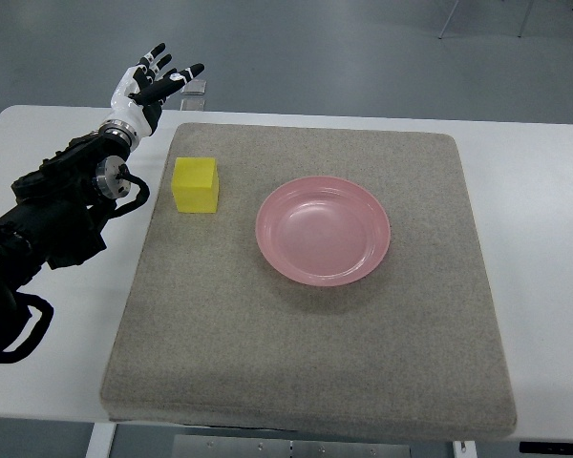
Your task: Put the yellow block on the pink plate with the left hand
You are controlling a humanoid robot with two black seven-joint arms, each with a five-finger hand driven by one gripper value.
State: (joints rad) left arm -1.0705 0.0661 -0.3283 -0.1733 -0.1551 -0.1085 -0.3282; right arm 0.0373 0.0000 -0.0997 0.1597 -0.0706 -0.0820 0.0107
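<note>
A yellow block sits on the grey felt mat, near its left edge. To the block's right lies an empty pink plate, a short gap between them. My left hand is raised over the table's far left corner, above and to the left of the block, with fingers spread and nothing in them. Its black arm comes in from the picture's left edge. The right arm does not show.
The mat covers most of a white table. A small clear object lies at the table's far edge beside my left hand. Grey floor and chair legs show beyond the table.
</note>
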